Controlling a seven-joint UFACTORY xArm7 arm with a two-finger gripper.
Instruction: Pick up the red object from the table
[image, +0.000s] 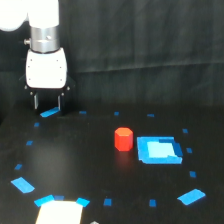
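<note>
Matte black all over: the table (75, 150) is a flat dark sheet with a wrinkly black cloth backdrop (150, 45) hanging behind it. From my seat the only warm colour is the block (123, 139), a stubby red-orange thing with faceted sides and a flat top, plain, no markings. It sits upright on the table, roughly mid-depth and a bit toward the exterior view's right, just beside the blue patch (159, 150) but with a thin dark gap between them. That patch is squarish, flat and kind of glossy, lighter in the middle.

Small blue tape marks (22, 184) are scattered in a loose ring around the table, some square dots, some longer slanted strips. There's a pale, blurry rectangular thing (59, 212) at the near edge, can't tell what it is.

The arm (44, 35) is smooth white plastic with a shiny metal collar, up at the far corner on the exterior view's left. The gripper (47, 102) hangs well apart from the block, two thin dark fingers (36, 101) pointing down with a clear gap between them, nothing in there. A blue strip (49, 113) lies right under the tips.
</note>
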